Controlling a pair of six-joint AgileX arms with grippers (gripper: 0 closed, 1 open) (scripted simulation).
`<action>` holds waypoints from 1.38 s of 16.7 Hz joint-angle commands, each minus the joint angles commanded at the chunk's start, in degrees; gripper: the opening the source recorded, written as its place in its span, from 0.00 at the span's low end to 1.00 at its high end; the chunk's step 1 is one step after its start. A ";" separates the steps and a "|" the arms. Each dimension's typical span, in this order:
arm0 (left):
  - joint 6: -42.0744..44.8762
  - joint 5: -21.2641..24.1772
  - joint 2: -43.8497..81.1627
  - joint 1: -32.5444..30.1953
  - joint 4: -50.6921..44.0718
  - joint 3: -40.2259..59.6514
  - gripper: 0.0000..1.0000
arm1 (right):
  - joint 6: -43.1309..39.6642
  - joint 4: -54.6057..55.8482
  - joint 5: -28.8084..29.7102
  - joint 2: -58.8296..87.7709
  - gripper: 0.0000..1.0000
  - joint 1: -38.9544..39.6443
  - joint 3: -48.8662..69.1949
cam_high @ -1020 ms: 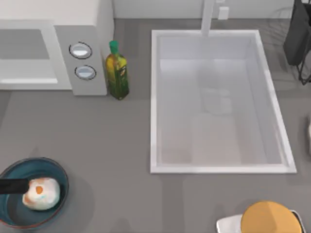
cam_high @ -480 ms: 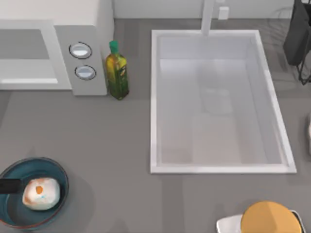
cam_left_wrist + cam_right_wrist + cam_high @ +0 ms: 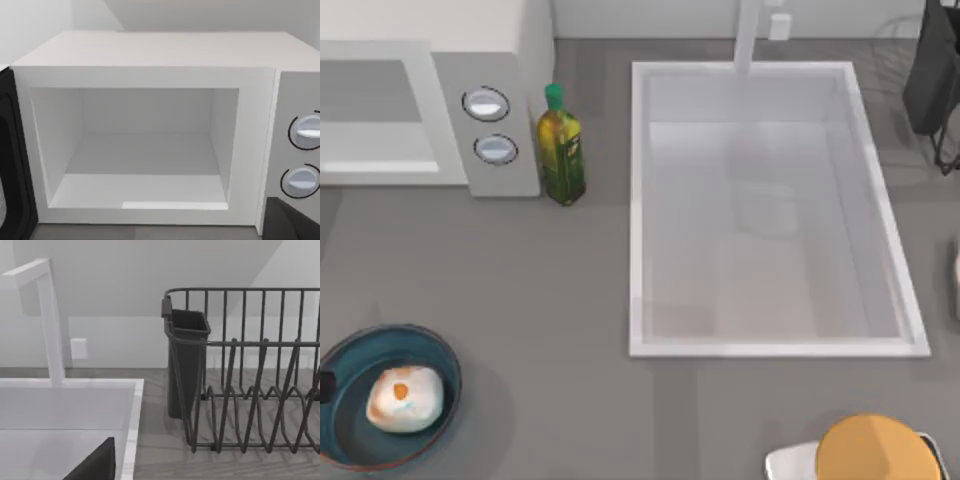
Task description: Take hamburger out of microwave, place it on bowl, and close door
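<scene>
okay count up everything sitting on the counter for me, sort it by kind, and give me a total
Appliances: 1, the microwave
Bottles: 1, the green-capped oil bottle
Bowls: 1, the blue bowl
Food items: 2, the hamburger in the bowl and an orange disc
Racks: 1, the dark dish rack
Other items: 2, the white item under the orange disc and a pale item at the right edge
Total: at least 8

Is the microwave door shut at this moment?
No. The left wrist view looks straight into the microwave's bare white cavity, with the door swung out at its side.

Grey counter, white sink, plain white wall.
</scene>
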 joint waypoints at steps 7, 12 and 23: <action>0.05 2.14 -0.05 2.14 -0.12 -0.19 0.00 | 0.00 0.00 0.00 0.00 1.00 0.00 0.00; 0.08 2.29 0.02 2.20 -0.15 -0.17 0.00 | 0.00 0.00 0.00 0.00 1.00 0.00 0.00; 23.90 18.60 37.38 31.50 -10.73 27.81 0.00 | 0.00 0.00 0.00 0.00 1.00 0.00 0.00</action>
